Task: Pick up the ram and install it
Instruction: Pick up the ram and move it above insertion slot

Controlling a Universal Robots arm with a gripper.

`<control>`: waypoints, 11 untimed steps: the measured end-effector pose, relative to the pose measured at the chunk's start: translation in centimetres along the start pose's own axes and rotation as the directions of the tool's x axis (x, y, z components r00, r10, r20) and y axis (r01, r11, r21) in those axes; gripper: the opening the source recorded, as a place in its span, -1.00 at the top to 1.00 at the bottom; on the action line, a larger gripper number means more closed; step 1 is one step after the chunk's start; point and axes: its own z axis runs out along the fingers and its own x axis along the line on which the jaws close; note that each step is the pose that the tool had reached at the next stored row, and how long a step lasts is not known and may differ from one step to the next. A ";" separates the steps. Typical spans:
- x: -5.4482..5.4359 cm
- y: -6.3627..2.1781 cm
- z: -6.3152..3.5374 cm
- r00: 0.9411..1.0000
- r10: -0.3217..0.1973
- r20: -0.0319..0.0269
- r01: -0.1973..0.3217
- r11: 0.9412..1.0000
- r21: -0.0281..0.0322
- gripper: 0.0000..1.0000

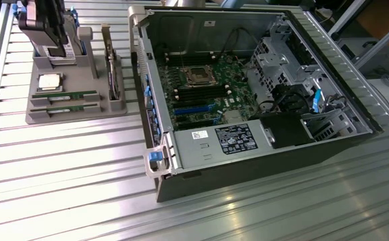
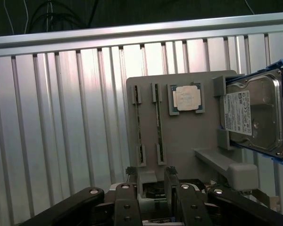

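From the wrist camera the two ram sticks point(image 2: 138, 126) show edge-on, so I can't read their labels, and the hard drive point(image 2: 254, 117) is cut off at the frame edge. My gripper point(image 2: 150, 173) has its fingers spread apart, holding nothing. Both sticks stand in the gray tray point(image 2: 179, 141) just ahead of the fingertips, untouched.

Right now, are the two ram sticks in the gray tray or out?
In. Both ram sticks lie in the gray tray, beside the processor.

Parts tray point(image 1: 67, 116), open PC case point(image 1: 248, 173) on slatted table point(image 1: 80, 175).
Processor chip point(image 2: 187, 98) ahead of jaws, hard drive point(image 2: 254, 117) beside it.
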 end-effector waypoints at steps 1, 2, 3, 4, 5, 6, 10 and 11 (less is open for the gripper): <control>0.0 0.00 0.02 1.000 0.000 0.000 0.000 1.000 0.000 0.28; 0.0 0.00 0.04 1.000 0.000 0.000 0.000 1.000 0.000 0.28; 0.0 0.00 0.08 1.000 0.000 0.000 0.000 1.000 0.000 0.28; 0.0 -0.01 0.10 1.000 0.000 0.000 0.000 1.000 0.000 0.28; 0.0 -0.01 0.14 1.000 0.000 0.000 0.000 1.000 0.000 0.28; 0.0 -0.01 0.22 1.000 0.000 0.000 0.000 1.000 0.000 0.28; 0.0 -0.02 0.33 1.000 0.000 0.000 0.000 1.000 0.000 0.28; 0.0 -0.02 0.36 1.000 0.000 0.000 0.000 1.000 0.000 0.28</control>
